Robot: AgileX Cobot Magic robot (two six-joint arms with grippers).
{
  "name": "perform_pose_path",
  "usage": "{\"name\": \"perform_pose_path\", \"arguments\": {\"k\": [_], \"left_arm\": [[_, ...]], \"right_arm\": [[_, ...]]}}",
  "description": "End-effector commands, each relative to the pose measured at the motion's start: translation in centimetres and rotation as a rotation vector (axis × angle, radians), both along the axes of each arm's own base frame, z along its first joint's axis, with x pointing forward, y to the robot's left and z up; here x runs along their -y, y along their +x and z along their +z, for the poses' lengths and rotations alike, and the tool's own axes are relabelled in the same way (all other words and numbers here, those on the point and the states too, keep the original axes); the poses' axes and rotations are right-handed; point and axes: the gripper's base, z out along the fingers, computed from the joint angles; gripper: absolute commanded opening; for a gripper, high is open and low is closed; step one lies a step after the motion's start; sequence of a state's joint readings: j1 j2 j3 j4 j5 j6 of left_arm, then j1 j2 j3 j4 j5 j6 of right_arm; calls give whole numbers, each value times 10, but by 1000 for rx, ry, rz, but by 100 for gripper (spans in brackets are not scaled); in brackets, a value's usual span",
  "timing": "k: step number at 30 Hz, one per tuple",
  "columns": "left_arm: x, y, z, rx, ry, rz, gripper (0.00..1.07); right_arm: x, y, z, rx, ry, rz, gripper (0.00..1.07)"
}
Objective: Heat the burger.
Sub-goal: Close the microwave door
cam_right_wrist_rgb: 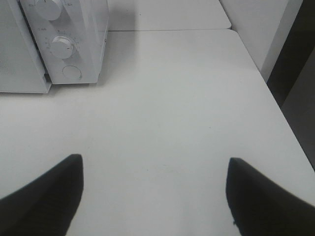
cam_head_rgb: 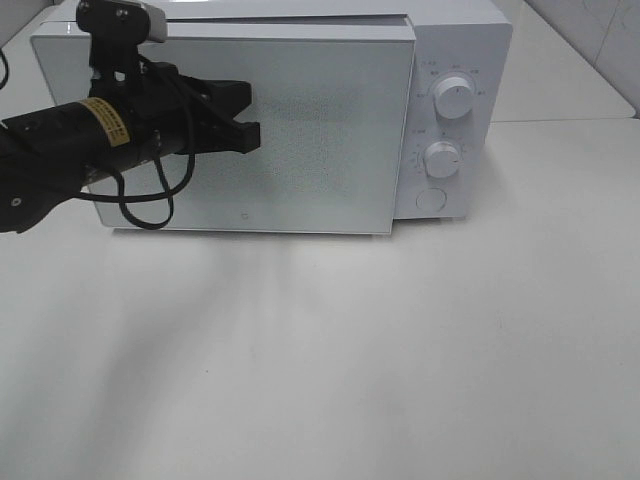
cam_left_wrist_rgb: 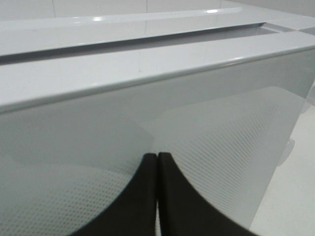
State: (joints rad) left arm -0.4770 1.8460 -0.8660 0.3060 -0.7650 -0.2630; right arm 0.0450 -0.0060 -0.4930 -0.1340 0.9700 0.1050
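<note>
A plain white table (cam_head_rgb: 400, 350) fills the scene, with a pale tiled wall (cam_head_rgb: 590, 30) behind it at the far right. At the left of the high view, the black left arm (cam_head_rgb: 60, 140) reaches in level with a loop of cable (cam_head_rgb: 150, 205) hanging under it. The left gripper (cam_left_wrist_rgb: 157, 167) is in front of the left part of the microwave door (cam_head_rgb: 320, 150). In the left wrist view its fingers (cam_left_wrist_rgb: 140, 196) are pressed flat together with nothing between them, their tips close to the glass, though we cannot tell whether they touch it. The white microwave (cam_head_rgb: 460, 40) stands at the back of the table, and its door lies against the front. That wrist view shows a thin dark gap along the door's top edge, so we cannot say whether it is fully latched. The glass is pale and dotted, and nothing shows through it. We cannot see the burger in any view and cannot tell where it is. To the right of the door is the control panel, with an upper knob (cam_head_rgb: 455, 100), a lower knob (cam_head_rgb: 441, 158) and a round button (cam_head_rgb: 431, 199) below them. The right gripper (cam_right_wrist_rgb: 153, 167) shows only in its own wrist view, hovering over bare table to the right of the microwave. Its fingers (cam_right_wrist_rgb: 49, 196) are spread wide apart and hold nothing.
</note>
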Motion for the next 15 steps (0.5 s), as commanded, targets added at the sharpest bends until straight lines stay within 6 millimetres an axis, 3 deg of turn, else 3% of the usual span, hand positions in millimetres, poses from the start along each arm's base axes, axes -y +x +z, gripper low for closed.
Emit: {"name": "perform_pose_path", "arguments": {"k": [1,15], "left_arm": [[17,8,3,-2,-8,7,0],[51,36,5,-3,-68,58,0]], "right_arm": [[0,-4,0,32,2,-8,76],[1,-4,0,34,0,-10,76]]}}
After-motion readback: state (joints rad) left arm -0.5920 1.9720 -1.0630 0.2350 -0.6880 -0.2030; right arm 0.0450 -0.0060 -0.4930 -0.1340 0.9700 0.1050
